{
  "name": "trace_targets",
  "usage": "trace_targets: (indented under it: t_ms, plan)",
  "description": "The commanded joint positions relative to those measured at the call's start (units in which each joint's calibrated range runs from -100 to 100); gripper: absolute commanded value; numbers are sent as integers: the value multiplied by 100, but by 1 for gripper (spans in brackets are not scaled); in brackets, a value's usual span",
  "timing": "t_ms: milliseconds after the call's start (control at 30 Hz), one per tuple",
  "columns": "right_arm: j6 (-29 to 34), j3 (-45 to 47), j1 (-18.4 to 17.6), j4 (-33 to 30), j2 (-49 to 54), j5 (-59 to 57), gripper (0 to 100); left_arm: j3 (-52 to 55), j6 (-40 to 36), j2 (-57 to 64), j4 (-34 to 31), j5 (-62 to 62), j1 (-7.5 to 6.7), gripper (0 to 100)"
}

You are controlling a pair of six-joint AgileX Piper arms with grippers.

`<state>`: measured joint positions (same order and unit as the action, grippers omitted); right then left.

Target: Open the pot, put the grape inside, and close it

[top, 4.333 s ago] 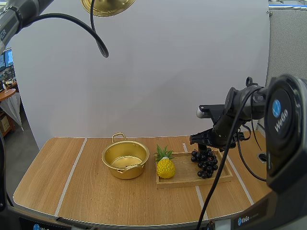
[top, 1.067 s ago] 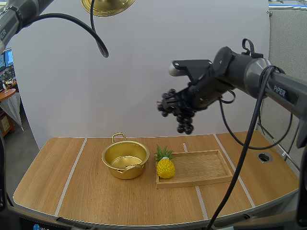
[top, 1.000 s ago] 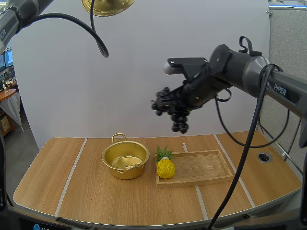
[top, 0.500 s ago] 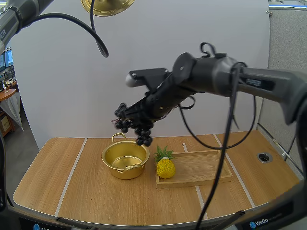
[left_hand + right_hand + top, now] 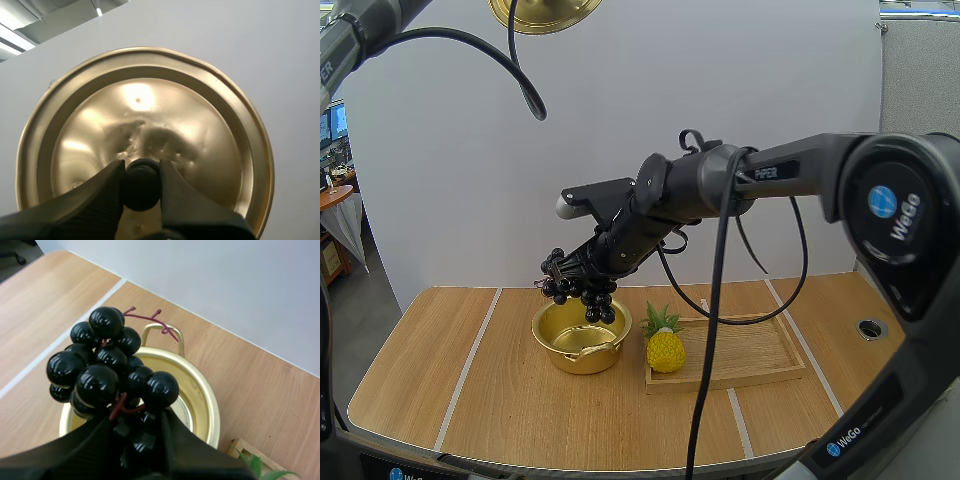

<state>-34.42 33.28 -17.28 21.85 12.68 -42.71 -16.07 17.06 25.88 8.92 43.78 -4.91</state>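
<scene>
Right tool (image 5: 135, 427) is clamped on the bunch of grapes (image 5: 107, 370), fingers pinching the cluster low down with the dark berries bulging up and out between them and a reddish stem poking off the top. In the high view the right arm reaches across toward the left side of the table (image 5: 520, 410), and the bunch dangles right over the open pot (image 5: 560, 352), the lowest berries near the level of the back rim; whether they touch it, I cannot tell. The pot sits bare and golden on the wood, one looped handle (image 5: 162, 330) at its far side. Up high, the left tool (image 5: 141, 170) is gripping the lid (image 5: 150, 115) by its black knob (image 5: 141, 187), both fingers squeezed against it, the lid's shiny top side facing the wrist camera, well clear of the pot. Just right of the pot, a yellow pineapple (image 5: 665, 350) stands at the left end of the wooden tray (image 5: 760, 350).
</scene>
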Motion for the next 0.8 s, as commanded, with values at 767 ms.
trace_targets:
  t_ms: [767]
  plan:
    - [16, -696, -9, -203, -1732, -13, 0, -46, -60, 31, -10, -193, -5, 0]
